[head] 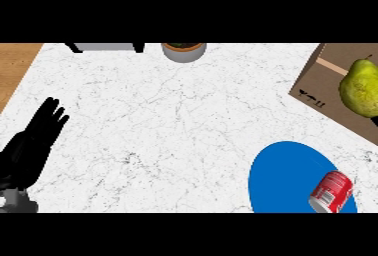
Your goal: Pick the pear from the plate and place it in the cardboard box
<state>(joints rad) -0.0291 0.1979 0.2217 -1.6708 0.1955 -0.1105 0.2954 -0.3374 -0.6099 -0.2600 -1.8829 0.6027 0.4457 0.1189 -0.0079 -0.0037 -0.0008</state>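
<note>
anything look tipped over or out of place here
Yes: the red can lies on its side on the blue plate, near its right rim, not upright. The pear is not on the plate; it is already at the box, at the view's right edge.

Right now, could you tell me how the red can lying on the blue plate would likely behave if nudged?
The red can lies on its side, so it would probably roll readily. Its smooth, curved wall looks slippery to hold. It sits near the right rim of the blue plate, so a push could well send it off.
</note>
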